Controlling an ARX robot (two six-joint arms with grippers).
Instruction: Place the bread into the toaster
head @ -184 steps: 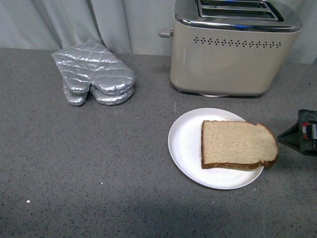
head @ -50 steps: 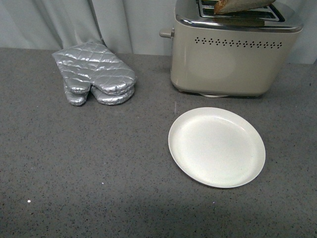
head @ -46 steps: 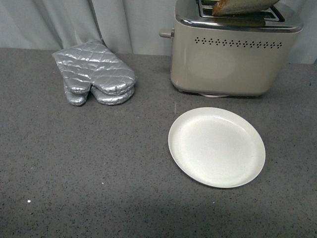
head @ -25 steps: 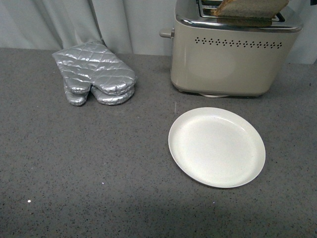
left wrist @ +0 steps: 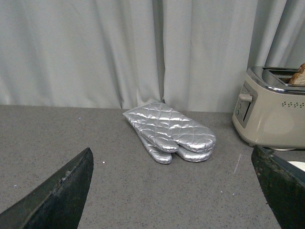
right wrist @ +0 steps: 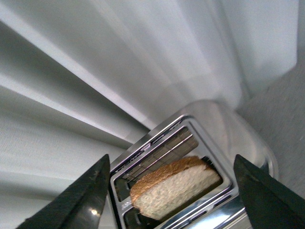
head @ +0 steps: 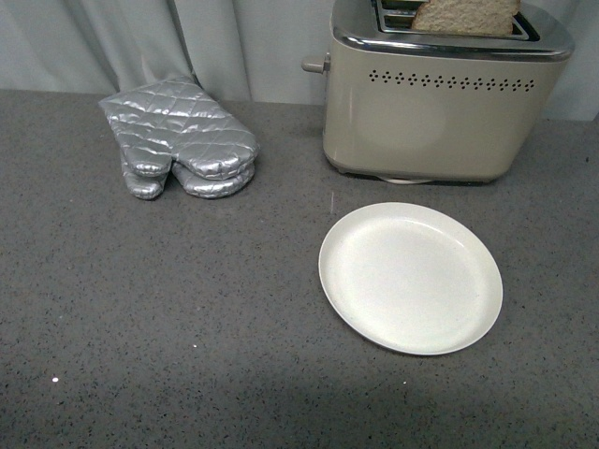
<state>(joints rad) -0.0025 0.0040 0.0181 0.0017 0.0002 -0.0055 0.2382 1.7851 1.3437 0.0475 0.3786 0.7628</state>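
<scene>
Whereas half a second earlier the bread [head: 465, 16] lay tilted over the toaster [head: 440, 103], we found it upright in the near slot, top protruding. Right gripper [right wrist: 169, 191] stood wide, released; left gripper [left wrist: 176, 191] wide, idle. Insertion appeared nearly complete.

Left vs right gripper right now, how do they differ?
The left gripper hangs low over the counter, facing the silver oven mitts; the right gripper is up over the toaster, looking down into its slots. Between the left's fingers lies only bare counter and the mitts beyond; between the right's sits the bread, standing in a slot and untouched by the fingers. Both are open and hold nothing, and neither shows in the front view.
</scene>
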